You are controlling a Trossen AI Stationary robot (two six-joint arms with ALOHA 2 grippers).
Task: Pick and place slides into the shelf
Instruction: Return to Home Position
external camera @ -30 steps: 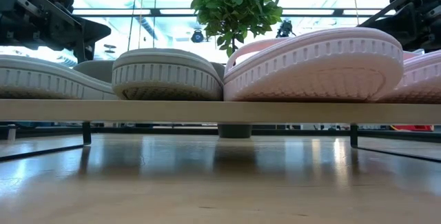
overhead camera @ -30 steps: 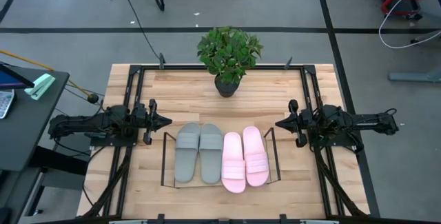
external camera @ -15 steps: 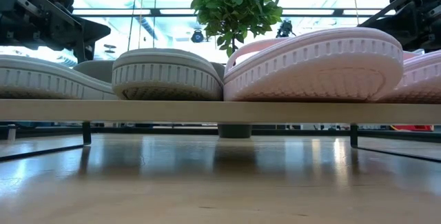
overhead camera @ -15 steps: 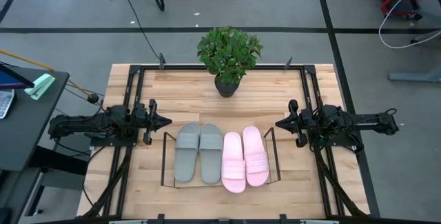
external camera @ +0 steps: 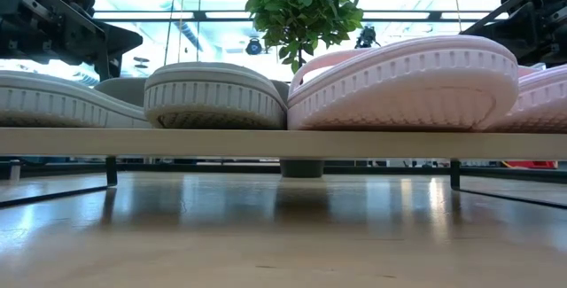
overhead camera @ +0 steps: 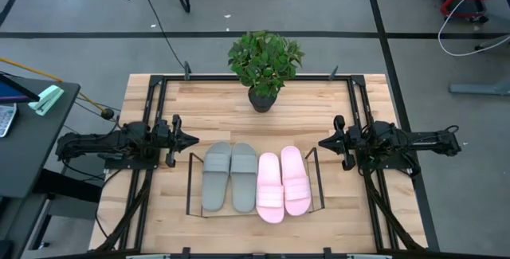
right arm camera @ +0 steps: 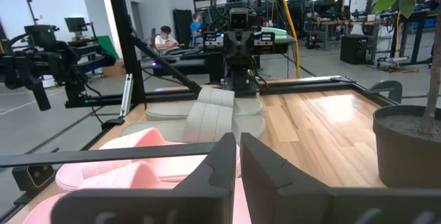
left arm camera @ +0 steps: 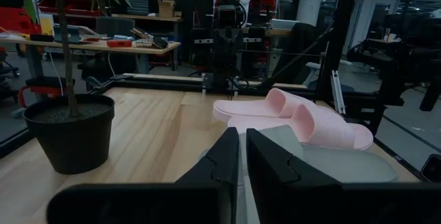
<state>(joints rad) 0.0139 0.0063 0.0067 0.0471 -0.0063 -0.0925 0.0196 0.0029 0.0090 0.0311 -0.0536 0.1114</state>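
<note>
Two grey slides (overhead camera: 217,175) (overhead camera: 244,175) and two pale pink slides (overhead camera: 269,186) (overhead camera: 296,179) lie side by side, soles down, on the wood board of the black wire shelf (overhead camera: 190,187). In the low view the grey soles (external camera: 213,97) and pink soles (external camera: 407,84) rest on the board (external camera: 283,142). My left gripper (overhead camera: 194,140) hangs shut just left of the shelf, pointing at it. My right gripper (overhead camera: 321,142) hangs shut just right of it. Each wrist view shows shut fingers, left (left arm camera: 242,156) and right (right arm camera: 238,156), above the slides and touching nothing.
A potted plant (overhead camera: 264,64) stands at the table's far edge, behind the shelf. Bare wood lies between plant and shelf and near the table's front edge. The other arm shows across the table in each wrist view. A person sits far off in the room (right arm camera: 164,36).
</note>
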